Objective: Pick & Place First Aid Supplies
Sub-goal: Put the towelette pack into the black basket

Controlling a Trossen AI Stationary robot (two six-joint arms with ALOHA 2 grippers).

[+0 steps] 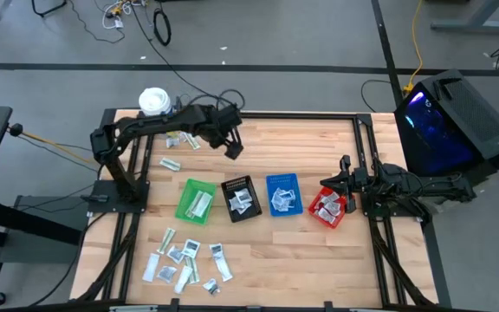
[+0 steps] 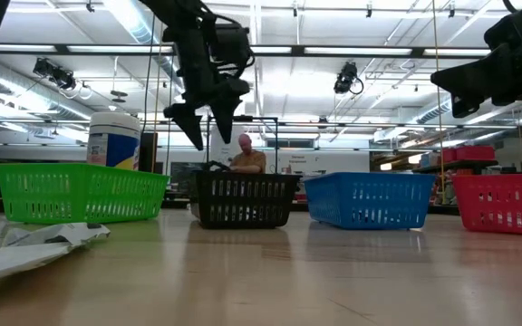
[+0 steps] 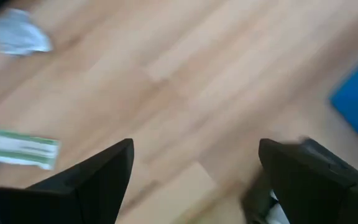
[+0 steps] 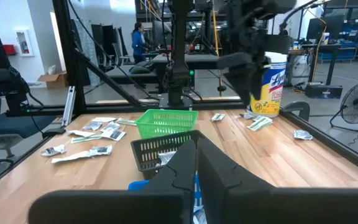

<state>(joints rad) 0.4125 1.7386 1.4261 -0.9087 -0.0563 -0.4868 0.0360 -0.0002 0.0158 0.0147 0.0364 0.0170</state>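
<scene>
Two grippers: I am hovering the left gripper (image 1: 232, 149) — fingers spread wide, carrying nothing — above bare table between the far-left-corner first aid supplies (image 1: 180, 141) and the black bin (image 1: 241, 198); the right gripper (image 1: 340, 182) is waiting closed over the red bin (image 1: 328, 208). Next, I judge, is descending onto a packet.

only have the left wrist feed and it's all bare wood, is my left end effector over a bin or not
Observer: Not over one. In the high view the left end effector hangs open and empty over bare table, just beyond the black bin, on the tub's side of the bin row.
Operator: where are the nearest sachets then
Observer: A few loose sachets lie beside the white tub. A larger pile sits on the opposite side of the bins.
Operator: and the right arm
Observer: The right end effector is shut and waits by the red bin.
</scene>
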